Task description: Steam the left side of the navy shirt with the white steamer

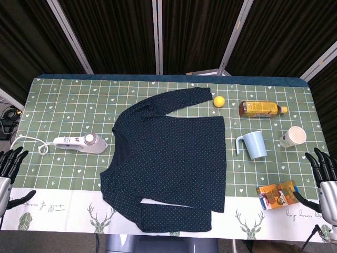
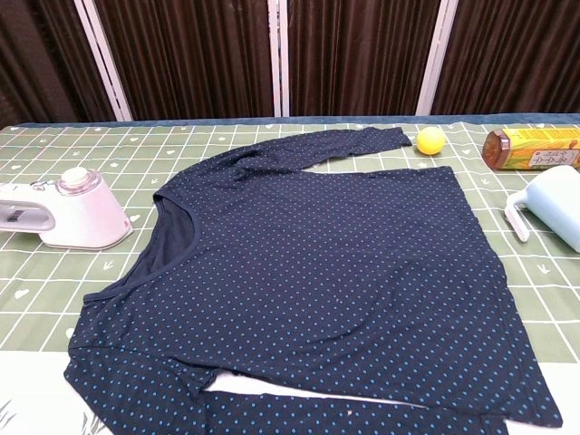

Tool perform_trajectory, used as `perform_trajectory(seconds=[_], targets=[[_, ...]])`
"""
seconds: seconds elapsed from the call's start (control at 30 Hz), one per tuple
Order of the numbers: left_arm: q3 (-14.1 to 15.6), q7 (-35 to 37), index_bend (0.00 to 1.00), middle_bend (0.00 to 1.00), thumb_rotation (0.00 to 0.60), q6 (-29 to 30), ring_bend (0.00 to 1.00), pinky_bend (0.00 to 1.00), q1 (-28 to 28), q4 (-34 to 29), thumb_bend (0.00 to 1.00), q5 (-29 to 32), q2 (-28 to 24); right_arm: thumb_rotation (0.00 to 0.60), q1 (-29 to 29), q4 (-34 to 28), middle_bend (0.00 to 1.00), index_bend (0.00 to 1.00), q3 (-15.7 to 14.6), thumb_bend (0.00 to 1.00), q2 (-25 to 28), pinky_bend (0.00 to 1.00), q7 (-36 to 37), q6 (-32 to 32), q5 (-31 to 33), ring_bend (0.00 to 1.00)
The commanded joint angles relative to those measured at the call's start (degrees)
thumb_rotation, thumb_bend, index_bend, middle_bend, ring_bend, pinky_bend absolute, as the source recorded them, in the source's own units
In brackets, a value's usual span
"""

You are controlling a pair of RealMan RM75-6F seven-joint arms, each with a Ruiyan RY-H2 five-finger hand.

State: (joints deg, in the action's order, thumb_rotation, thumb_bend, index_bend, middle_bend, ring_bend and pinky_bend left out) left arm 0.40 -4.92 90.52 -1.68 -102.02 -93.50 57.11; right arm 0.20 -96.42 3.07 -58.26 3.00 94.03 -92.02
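Observation:
A navy dotted shirt (image 1: 168, 158) (image 2: 317, 263) lies flat in the middle of the table, collar toward the left. The white steamer (image 1: 80, 143) (image 2: 65, 213) lies on its side on the green cloth just left of the collar, its cord trailing left. My left hand (image 1: 9, 169) hangs at the left table edge, fingers spread, holding nothing, well apart from the steamer. My right hand (image 1: 325, 182) is at the right edge, fingers spread and empty. Neither hand shows in the chest view.
Right of the shirt are a yellow ball (image 1: 219, 101) (image 2: 430, 140), an amber bottle (image 1: 262, 109) (image 2: 533, 148) on its side, a light blue pitcher (image 1: 253, 144) (image 2: 555, 215), a white cup (image 1: 293, 136) and an orange packet (image 1: 276, 195) close to my right hand.

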Motion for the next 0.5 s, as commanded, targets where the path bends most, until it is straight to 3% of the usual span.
perform_trajectory(seconds=[0.03,0.3,0.5], targets=[[-0.05,0.03,0.00,0.00,0.600,-0.04,0.00,0.00,-0.01,0.00,0.00,0.09,0.00,0.600,0.06,-0.09,0.00,0.00,-0.09,0.00,0.12,0.00,0.29,-0.24,-0.07,0.00],[-0.56,0.06,0.00,0.00,0.600,-1.49,0.00,0.00,-0.90,1.10,0.00,0.94,0.57,0.600,0.21,-0.09,0.00,0.00,-0.32,0.00,0.25,0.00,0.89,-1.13,0.06,0.00],[-3.99,3.46,0.00,0.00,0.600,-9.45,0.00,0.00,-6.28,6.53,0.00,6.21,3.45,0.600,0.46,-0.35,0.00,0.00,-0.29,0.00,0.40,0.00,0.87,-1.56,-0.06,0.00]])
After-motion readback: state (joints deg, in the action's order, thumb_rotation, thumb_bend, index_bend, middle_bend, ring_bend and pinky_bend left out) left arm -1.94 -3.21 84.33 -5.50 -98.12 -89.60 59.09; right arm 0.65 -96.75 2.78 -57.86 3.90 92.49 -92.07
